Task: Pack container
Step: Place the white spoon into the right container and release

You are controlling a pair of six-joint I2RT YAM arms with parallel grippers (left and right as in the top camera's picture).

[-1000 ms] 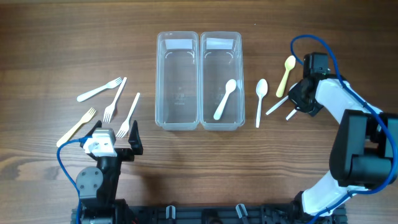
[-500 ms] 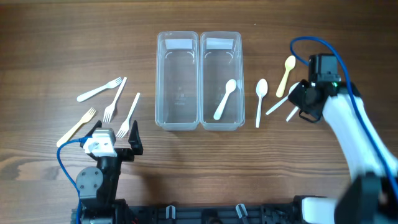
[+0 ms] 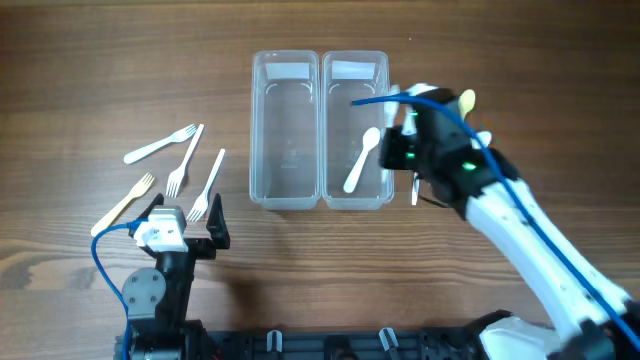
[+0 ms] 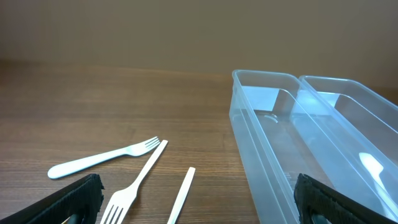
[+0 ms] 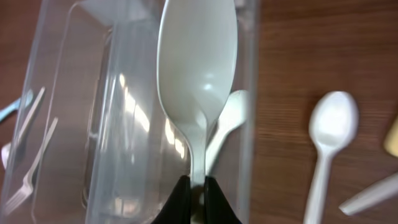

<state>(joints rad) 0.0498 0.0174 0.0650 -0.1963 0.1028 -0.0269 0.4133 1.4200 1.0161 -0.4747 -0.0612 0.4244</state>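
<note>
Moved since half a second ago: right gripper point(image 5: 198, 198), from the table's right side to above the right container point(image 3: 355, 204); its fingers are pinched tight on the handle of a white spoon point(image 5: 198, 68), bowl forward over that container; a second white spoon point(image 3: 362, 158) lies inside, beneath it. We list further: left container point(image 3: 285, 60), touching its neighbour; loose white spoon point(image 5: 329, 124) and yellow spoon point(image 3: 466, 100) on the wooden table point(image 3: 80, 80), right of the containers; four forks point(image 3: 183, 160) at left. Left gripper point(image 4: 198, 199): fingers spread wide, gripping nothing.
</note>
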